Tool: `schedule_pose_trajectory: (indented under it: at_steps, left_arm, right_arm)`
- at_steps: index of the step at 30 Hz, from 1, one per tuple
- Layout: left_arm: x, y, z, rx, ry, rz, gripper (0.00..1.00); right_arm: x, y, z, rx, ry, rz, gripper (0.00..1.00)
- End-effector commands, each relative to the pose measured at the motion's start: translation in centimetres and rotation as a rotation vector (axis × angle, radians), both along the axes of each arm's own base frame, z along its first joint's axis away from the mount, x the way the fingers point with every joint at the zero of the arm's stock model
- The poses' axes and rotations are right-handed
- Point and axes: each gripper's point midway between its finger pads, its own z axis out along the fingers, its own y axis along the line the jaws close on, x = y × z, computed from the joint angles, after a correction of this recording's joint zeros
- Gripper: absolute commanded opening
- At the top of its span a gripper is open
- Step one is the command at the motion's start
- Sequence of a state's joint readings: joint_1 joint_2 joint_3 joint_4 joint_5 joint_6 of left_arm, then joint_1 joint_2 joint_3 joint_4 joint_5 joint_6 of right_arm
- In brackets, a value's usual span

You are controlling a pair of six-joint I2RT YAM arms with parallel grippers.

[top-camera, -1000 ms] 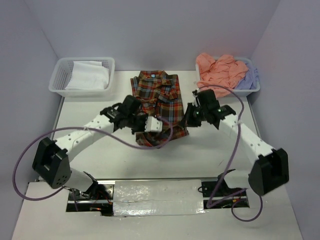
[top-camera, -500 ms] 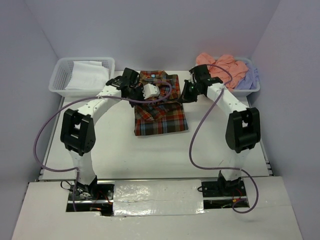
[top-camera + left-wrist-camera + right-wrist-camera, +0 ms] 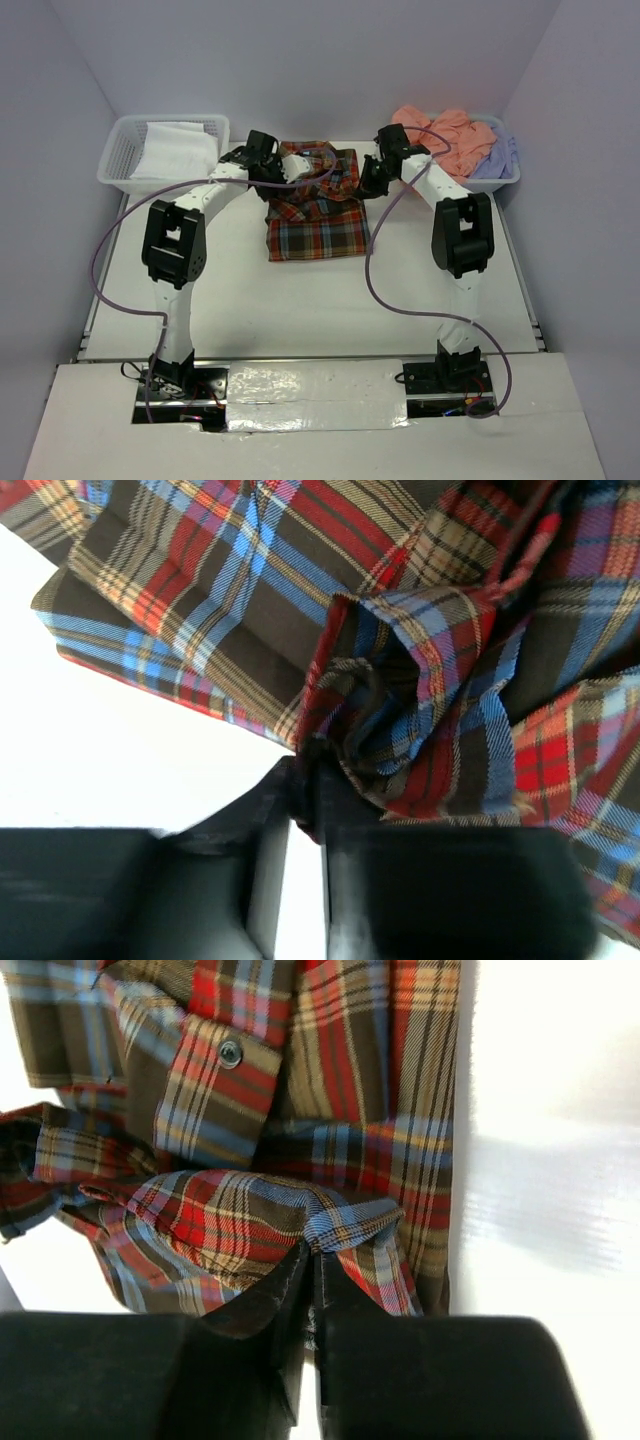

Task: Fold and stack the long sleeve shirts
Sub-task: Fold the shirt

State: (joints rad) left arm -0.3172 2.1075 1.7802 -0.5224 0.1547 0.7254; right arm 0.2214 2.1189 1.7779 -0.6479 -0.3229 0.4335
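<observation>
The white table [image 3: 300,300] carries the plaid shirt [image 3: 320,235], which lies from the middle toward 12 o'clock. It is shorter than a second ago: then its near hem hung lifted at 6 o'clock between the two grippers, and now that half is doubled over the far half, leaving a squarer bundle with bunched cloth along its 12 o'clock end. Both arms, low and bent near the centre a second ago, now reach out long toward 12 o'clock.

The salmon-pink shirt [image 3: 440,135] is heaped in the basket [image 3: 510,180] at 1 o'clock, unmoved, with the lavender shirt [image 3: 498,155] at its 3 o'clock side.

The left gripper [image 3: 305,790] has its jaws almost together, pinching a crumpled plaid fold. The right gripper [image 3: 310,1260] likewise nips a peaked fold of plaid, with only a slit between its jaws.
</observation>
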Motion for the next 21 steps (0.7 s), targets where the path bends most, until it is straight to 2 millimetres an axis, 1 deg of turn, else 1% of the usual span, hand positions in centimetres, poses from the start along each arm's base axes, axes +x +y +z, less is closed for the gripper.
schedule_pose_trajectory:
  at_steps: [1, 2, 4, 5, 6, 7, 8, 9, 10, 11, 12, 13, 14, 15, 16, 17, 18, 19, 20, 21]
  left_arm:
    - [1.7, -0.2, 0.2, -0.031, -0.038, 0.046, 0.32]
    - [2.0, -0.3, 0.2, -0.042, -0.04, 0.055, 0.45]
    - [3.0, -0.5, 0.6, -0.075, -0.054, 0.09, 0.55]
    - [3.4, -0.5, 0.9, -0.083, -0.062, 0.103, 0.63]
    - [4.2, -0.6, 1.7, -0.093, -0.087, 0.111, 0.64]
    - [4.7, -0.6, 2.2, -0.101, -0.099, 0.126, 0.68]
    - [5.1, -0.5, 2.8, -0.104, -0.117, 0.134, 0.77]
    - [6.0, -0.2, 4.2, -0.111, -0.154, 0.148, 0.77]
    - [6.5, 0.1, 5.2, -0.121, -0.18, 0.17, 0.82]
    - [7.2, 0.3, 7.0, -0.141, -0.217, 0.184, 0.88]
    - [7.6, 1.1, 8.0, -0.163, -0.231, 0.197, 0.88]
    - [7.5, 1.3, 8.7, -0.187, -0.226, 0.202, 0.89]
    - [7.6, 1.5, 10.6, -0.218, -0.247, 0.197, 0.91]
    - [7.3, 1.4, 11.2, -0.256, -0.236, 0.167, 0.91]
    - [6.6, 1.2, 11.5, -0.256, -0.221, 0.128, 0.96]
    - [5.8, 0.8, 12.0, -0.25, -0.221, 0.086, 0.96]
    - [4.7, -0.4, 12.0, -0.24, -0.217, -0.029, 0.95]
    - [3.6, -1.1, 11.7, -0.226, -0.199, -0.109, 0.89]
    - [0.5, -2.2, 10.1, -0.193, -0.11, -0.212, 0.84]
    - [-1.2, -3.2, 9.3, -0.144, -0.109, -0.375, 0.75]
  right_arm:
    - [1.8, -0.4, 0.8, -0.009, -0.037, -0.024, 0.19]
    - [2.3, -0.3, 1.2, -0.007, -0.05, -0.027, 0.24]
    - [3.0, -0.3, 1.0, -0.013, -0.057, -0.032, 0.31]
    - [3.8, -0.3, 1.8, -0.012, -0.084, -0.035, 0.33]
    - [4.2, -0.8, 2.0, -0.025, -0.086, -0.048, 0.36]
    - [4.6, -0.8, 2.1, -0.04, -0.097, -0.047, 0.43]
    - [5.5, -0.9, 3.7, -0.045, -0.137, -0.052, 0.45]
    - [5.6, -1.1, 4.2, -0.057, -0.141, -0.056, 0.47]
    - [5.9, -1.5, 5.0, -0.077, -0.164, -0.059, 0.49]
    - [6.1, -1.7, 6.0, -0.084, -0.189, -0.064, 0.5]
    - [6.0, -1.9, 6.5, -0.094, -0.2, -0.066, 0.51]
    - [5.5, -2.4, 7.5, -0.111, -0.216, -0.079, 0.53]
    - [5.1, -2.6, 7.8, -0.12, -0.224, -0.081, 0.54]
    - [5.0, -2.8, 8.4, -0.122, -0.245, -0.086, 0.54]
    - [4.0, -3.1, 9.2, -0.125, -0.26, -0.091, 0.56]
    - [4.0, -3.2, 9.9, -0.118, -0.284, -0.097, 0.56]
    - [3.4, -3.2, 11.2, -0.11, -0.307, -0.099, 0.56]
    - [2.9, -3.1, 11.1, -0.105, -0.302, -0.09, 0.55]
    - [2.4, -2.6, 11.1, -0.087, -0.293, -0.07, 0.53]
    - [1.7, -2.4, 11.5, -0.075, -0.292, -0.061, 0.47]
